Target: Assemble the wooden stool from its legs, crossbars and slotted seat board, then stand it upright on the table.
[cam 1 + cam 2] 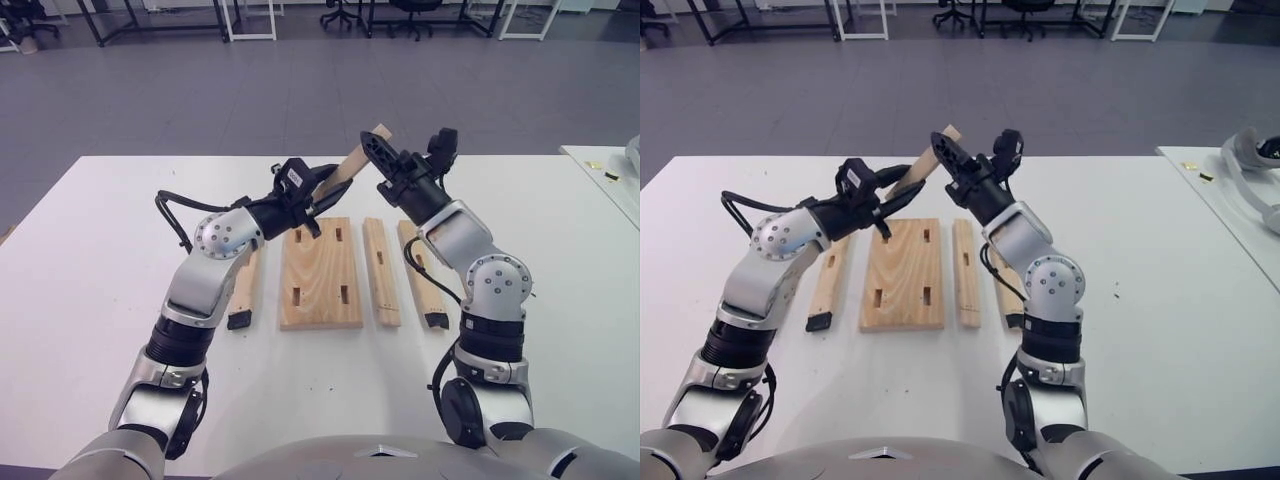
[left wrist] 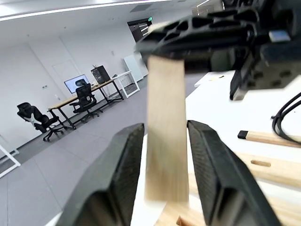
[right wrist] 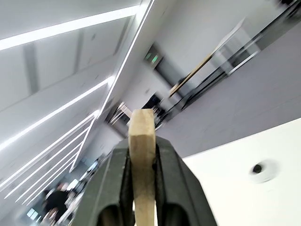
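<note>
White table (image 1: 100, 230): seat board (image 1: 320, 270), bars (image 1: 381, 272) flat. Crossbar (image 1: 345, 170) aloft, clamped in right end effector (image 3: 142, 155); left end effector (image 2: 165, 127) spread astride it. Grey floor (image 1: 200, 90) beyond.

Centre: pale wooden slotted seat board (image 1: 320, 272), flat, light wooden bars (image 1: 381, 270) beside (narrow gaps).
Above its far end: tilted wooden crossbar (image 1: 345, 172) between left gripper (image 1: 312, 212) and right gripper (image 1: 378, 150).
Sides: white surface (image 1: 90, 260) open.
</note>
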